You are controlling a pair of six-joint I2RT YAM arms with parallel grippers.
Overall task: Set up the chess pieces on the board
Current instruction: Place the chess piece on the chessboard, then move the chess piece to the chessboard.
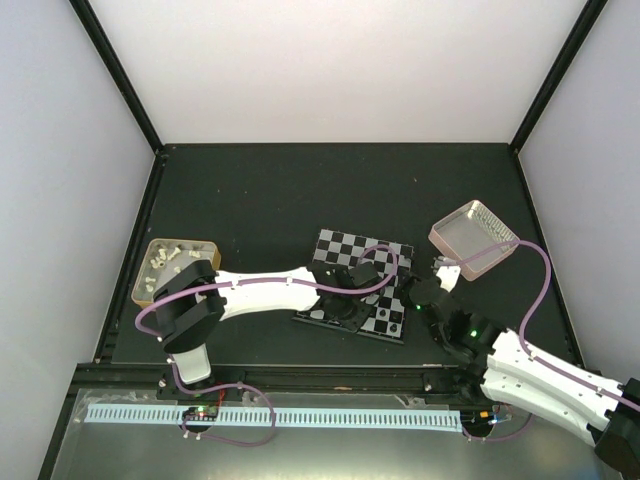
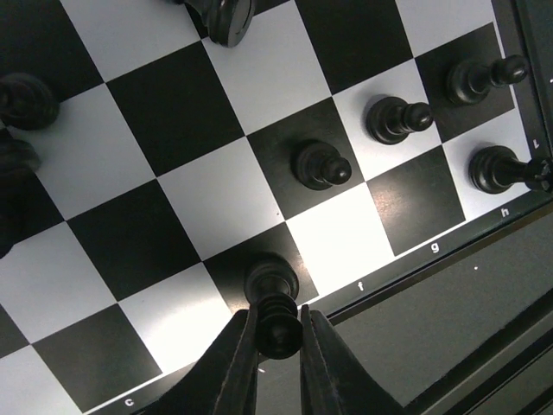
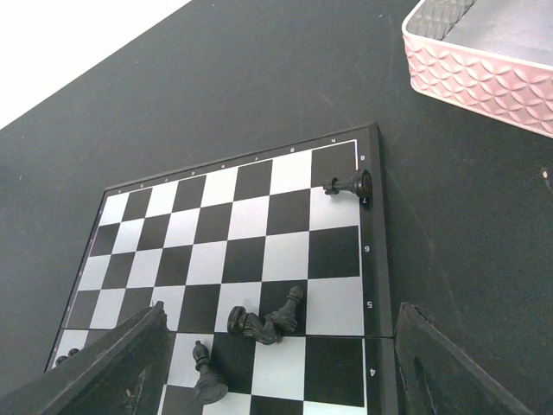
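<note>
Placing a black piece (image 2: 271,281) on the near edge row of the board (image 2: 173,173), left jaws clenched on its top; a skewed release could tip it toward the neighbouring pawns (image 2: 321,164). Right jaws released, idle by the board's right edge, fallen pieces (image 3: 263,324) not yet stood up

Pink plastic basket (image 1: 472,235) on dark tabletop (image 1: 250,190), just beyond and right of the right end effector (image 1: 422,288). Tan tray (image 1: 180,243) with pale bits (image 1: 160,258) inside, well left of the left end effector (image 1: 345,312).

Pale walls (image 1: 340,60) on three sides — black corner posts (image 1: 118,72) — enclosing a matte black table (image 1: 260,195), evenly lit.
</note>
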